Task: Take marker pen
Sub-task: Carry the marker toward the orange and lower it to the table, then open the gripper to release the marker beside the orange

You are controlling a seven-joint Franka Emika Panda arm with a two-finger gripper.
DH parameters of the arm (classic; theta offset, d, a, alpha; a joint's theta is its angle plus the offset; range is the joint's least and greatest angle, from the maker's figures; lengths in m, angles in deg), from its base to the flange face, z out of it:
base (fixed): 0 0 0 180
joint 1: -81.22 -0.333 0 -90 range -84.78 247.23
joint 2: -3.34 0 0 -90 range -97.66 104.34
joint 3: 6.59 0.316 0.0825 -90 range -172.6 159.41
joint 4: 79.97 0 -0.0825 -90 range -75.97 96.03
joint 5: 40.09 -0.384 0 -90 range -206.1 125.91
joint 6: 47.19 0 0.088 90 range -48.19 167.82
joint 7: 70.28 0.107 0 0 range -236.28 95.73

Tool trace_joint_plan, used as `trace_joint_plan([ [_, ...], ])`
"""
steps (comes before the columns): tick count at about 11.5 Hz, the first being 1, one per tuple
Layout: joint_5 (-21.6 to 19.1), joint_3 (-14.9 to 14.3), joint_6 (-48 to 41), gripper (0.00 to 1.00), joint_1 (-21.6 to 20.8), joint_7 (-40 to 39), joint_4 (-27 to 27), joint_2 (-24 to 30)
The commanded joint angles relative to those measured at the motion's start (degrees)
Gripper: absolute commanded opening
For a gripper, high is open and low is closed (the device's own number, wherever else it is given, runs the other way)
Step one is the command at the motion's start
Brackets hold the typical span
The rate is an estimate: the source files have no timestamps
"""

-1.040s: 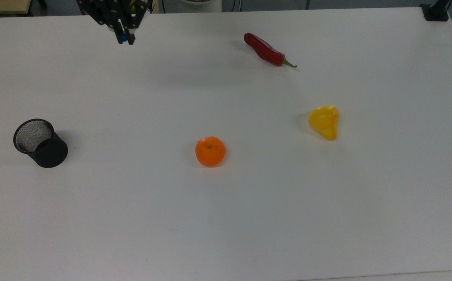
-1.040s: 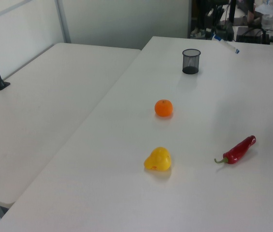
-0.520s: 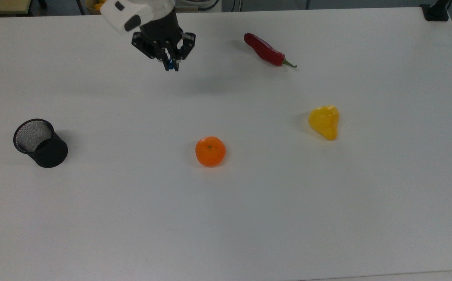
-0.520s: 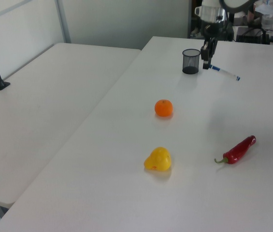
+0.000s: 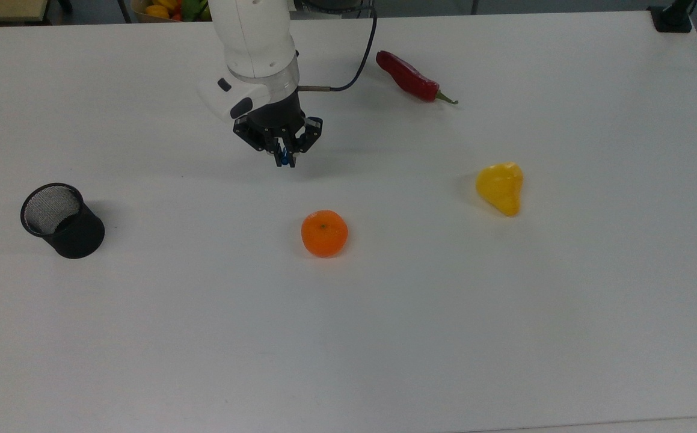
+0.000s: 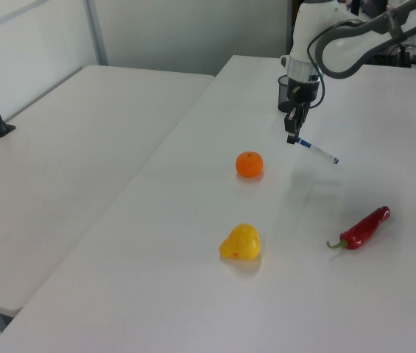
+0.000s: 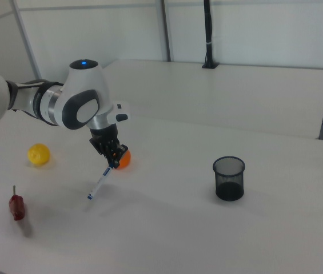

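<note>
orange [image 5: 324,233]: nearest item in the top view, near table centre; just behind the gripper in the right view, apart from everything on the table.
mesh cup [image 5: 61,220]: black wire-mesh pen holder, upright, at the top view's left, well apart from the rest; inside looks empty, mesh bottom visible. Stands to the right view's right [image 7: 228,178]; in the left view sits partly behind the arm [image 6: 285,94].
yellow fruit [image 5: 500,187]: pear-shaped, at the top view's right, lying on its side, well apart from orange and chili.
gripper [image 5: 283,157]: pointing down, above the table between mesh cup and chili, farther back than the orange in the top view. Fingers clenched on the marker pen's upper end.
marker pen [image 6: 316,151]: held off the table, tilted, upper end clamped between the fingers, lower end hanging free toward the left view's right. In the right view [image 7: 99,184] slants down to the right view's left, blue tip lowest, shadow on the table below. In the top view only a bit of blue visible between the fingertips.
chili [image 5: 409,77]: red, green stem, lying flat at the far side of the top view, right of the arm, well apart from the gripper.
arm [image 5: 256,42]: white, reaching in from the far edge in the top view, black cable looping off its right side.
table [image 5: 384,337]: white; second white table beside it in the left view [image 6: 60,147].
far edge, top view: corner of a bin with yellow and green items, contents unclear.
</note>
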Motion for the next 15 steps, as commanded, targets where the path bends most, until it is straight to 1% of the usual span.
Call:
trace_joint_plan([
  [1,0.3,-0.1,5.3,0.00,-0.4,0.4,2.3,-1.6],
  [4,0.5,-0.1,7.6,0.00,-1.2,0.2,3.3,-2.8],
  [5,0.6,-0.1,7.7,0.02,-1.3,0.1,3.3,-3.3],
  [6,1.5,-0.1,7.7,0.07,-1.4,0.1,3.3,-3.4],
  [8,2.0,0.5,7.7,0.28,-1.3,0.1,3.3,-3.4],
  [9,2.0,0.6,7.7,0.61,-1.2,0.1,3.2,-3.4],
  [10,2.1,0.6,7.7,0.88,-1.2,0.0,3.1,-3.4],
  [11,2.7,0.6,7.7,1.00,-1.2,0.0,2.9,-3.4],
  [12,4.0,0.7,7.7,1.00,-1.2,0.0,2.8,-3.4],
  [15,4.3,0.7,7.4,1.00,-1.0,0.6,2.7,-2.5],
])
